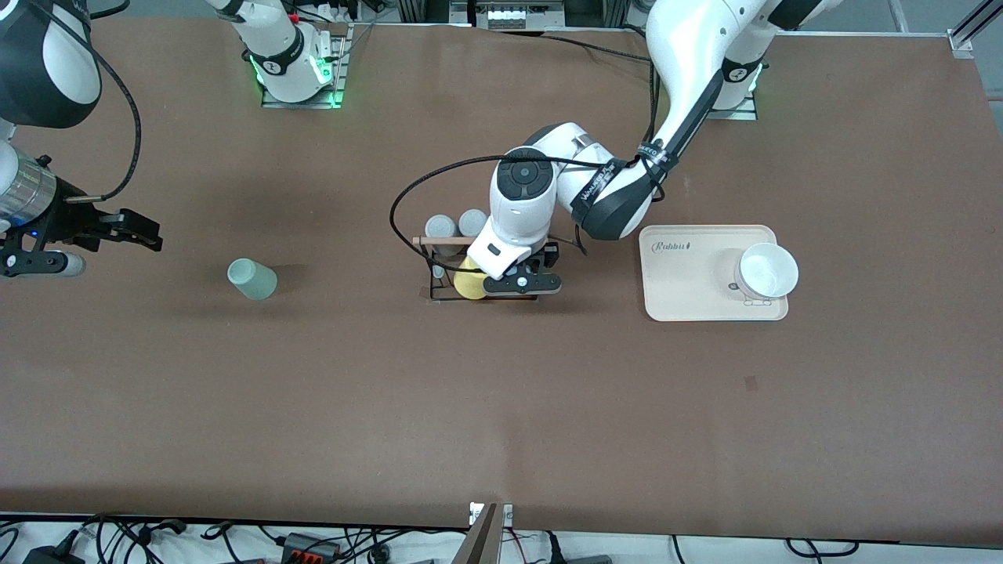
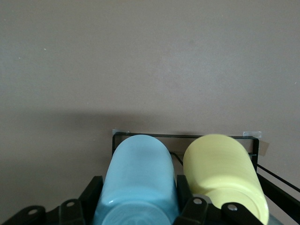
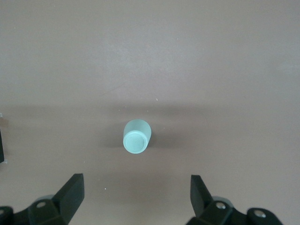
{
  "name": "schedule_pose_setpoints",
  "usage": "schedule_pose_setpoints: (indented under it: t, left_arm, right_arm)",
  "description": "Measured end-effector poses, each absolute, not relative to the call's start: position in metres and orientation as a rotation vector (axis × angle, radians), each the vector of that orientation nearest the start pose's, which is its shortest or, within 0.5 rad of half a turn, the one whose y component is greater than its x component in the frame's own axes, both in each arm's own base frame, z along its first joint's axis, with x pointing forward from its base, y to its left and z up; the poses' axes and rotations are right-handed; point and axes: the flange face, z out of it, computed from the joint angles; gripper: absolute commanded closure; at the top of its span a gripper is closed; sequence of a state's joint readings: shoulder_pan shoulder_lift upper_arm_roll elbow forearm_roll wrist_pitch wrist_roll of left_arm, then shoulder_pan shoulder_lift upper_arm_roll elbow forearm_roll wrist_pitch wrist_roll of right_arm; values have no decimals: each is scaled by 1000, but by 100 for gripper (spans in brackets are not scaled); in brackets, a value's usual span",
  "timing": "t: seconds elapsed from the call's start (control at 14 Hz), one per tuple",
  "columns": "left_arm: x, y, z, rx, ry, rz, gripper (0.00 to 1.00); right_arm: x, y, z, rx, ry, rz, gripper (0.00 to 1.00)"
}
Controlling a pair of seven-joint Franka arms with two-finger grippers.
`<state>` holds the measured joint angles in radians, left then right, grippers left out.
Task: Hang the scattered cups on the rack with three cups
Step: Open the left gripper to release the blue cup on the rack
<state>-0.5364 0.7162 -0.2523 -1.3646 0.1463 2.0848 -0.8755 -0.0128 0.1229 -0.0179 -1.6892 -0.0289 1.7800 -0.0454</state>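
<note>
- Brown matting is covering the whole table [image 1: 501, 407], with cables trailing along the edge nearest the front camera.
- The rack [image 1: 439, 270] is standing near the middle of the table, its wooden rod [image 1: 436, 240] lying across the top of the black wire frame.
- Two grey cups [image 1: 457, 225] are sitting on the rack on the side toward the robots' bases, and a yellow cup [image 1: 468, 280] is sitting on it on the side toward the front camera.
- The left gripper [image 1: 523, 283] is reaching down over the rack, just beside the yellow cup.
- In the left wrist view its fingers [image 2: 77, 208] are pressing on both sides of the light blue cup [image 2: 138, 180], which is lying side by side with the yellow cup [image 2: 222, 173] above the rack's wire base.
- The pale mint green cup [image 1: 252, 279] is standing on the bare table, well apart from the rack, toward the right arm's end.
- The right gripper [image 1: 117, 229] is hovering over the table at the right arm's end, near the mint cup but not touching it.
- In the right wrist view its fingers [image 3: 70, 194] are spread wide and holding nothing, with the mint cup [image 3: 137, 137] standing on the mat ahead of them.
- A cream tray [image 1: 689, 282] is lying toward the left arm's end, and a white bowl [image 1: 766, 271] is resting on it.
</note>
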Motion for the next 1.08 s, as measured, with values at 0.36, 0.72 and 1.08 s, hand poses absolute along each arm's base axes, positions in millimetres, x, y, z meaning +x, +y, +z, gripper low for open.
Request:
schedule_pose_setpoints:
  t: [0.36,0.72,1.08]
  left_arm:
    - [554,-483,306,-3188,-112,3,0]
    - [565,-468,331,-3190,-134,-27,0]
    - [601,-387,414,-3148,-28,-51,0]
  right_arm:
    - [595,-21,509,-3168,-32,110,0]
    - [595,-21,493,-3166,-33,134,0]
    - [600,-21,456,-3162,-35,200,0]
